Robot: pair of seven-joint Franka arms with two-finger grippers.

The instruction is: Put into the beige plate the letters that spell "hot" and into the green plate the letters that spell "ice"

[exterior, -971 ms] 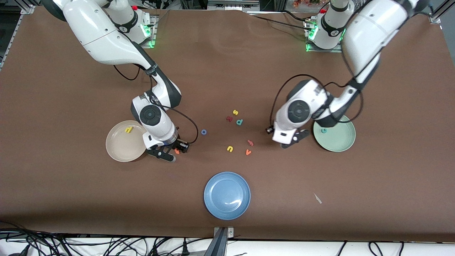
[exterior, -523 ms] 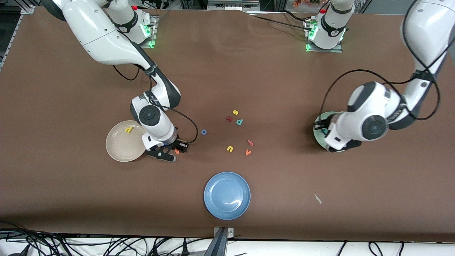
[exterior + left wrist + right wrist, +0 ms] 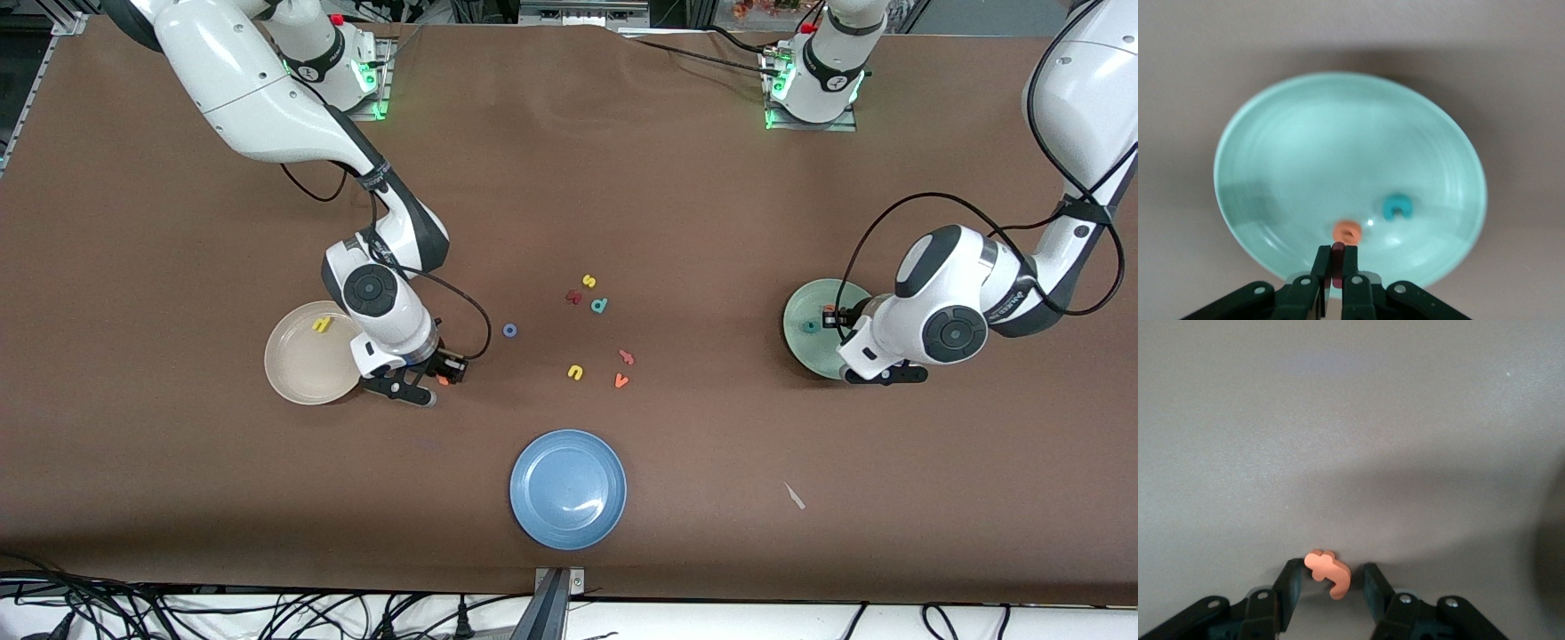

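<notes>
While previously elsewhere, left hand [image 3: 1336, 265] now over green plate [image 3: 800, 351]

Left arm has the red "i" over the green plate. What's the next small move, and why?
Probably open the left gripper to drop the "i": its jaws pinch it right above the green plate, where the "c" and "e" already lie.

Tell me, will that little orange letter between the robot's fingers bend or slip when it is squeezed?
Probably stiff: the orange letter keeps its chunky shape between the right gripper fingers. It looks light, so it might twist, since it sits tilted. Being flat, it should not roll.
</notes>
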